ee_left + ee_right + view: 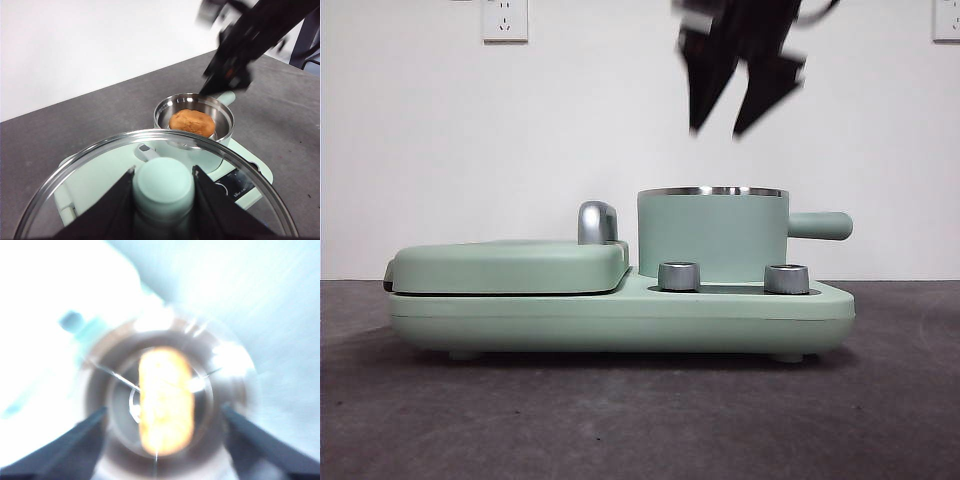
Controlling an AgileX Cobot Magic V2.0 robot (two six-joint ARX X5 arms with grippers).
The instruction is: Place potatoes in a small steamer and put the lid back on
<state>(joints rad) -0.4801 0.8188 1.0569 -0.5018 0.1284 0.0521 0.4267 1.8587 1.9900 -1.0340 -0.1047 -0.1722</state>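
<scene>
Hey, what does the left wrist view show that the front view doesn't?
Only the left wrist view shows the potato lying inside the steamer, and the lid held by its knob in the left tool. Only the front view shows the flat griddle cover side-on with its chrome handle, and the two knobs facing the camera. Both show the steamer without its lid and the right tool above it, open and holding nothing.

We see the front view evenly bright, the pincer (720, 125) smeared by motion. The right wrist view is overexposed and blurred, the desk (280, 300) washed white.
</scene>
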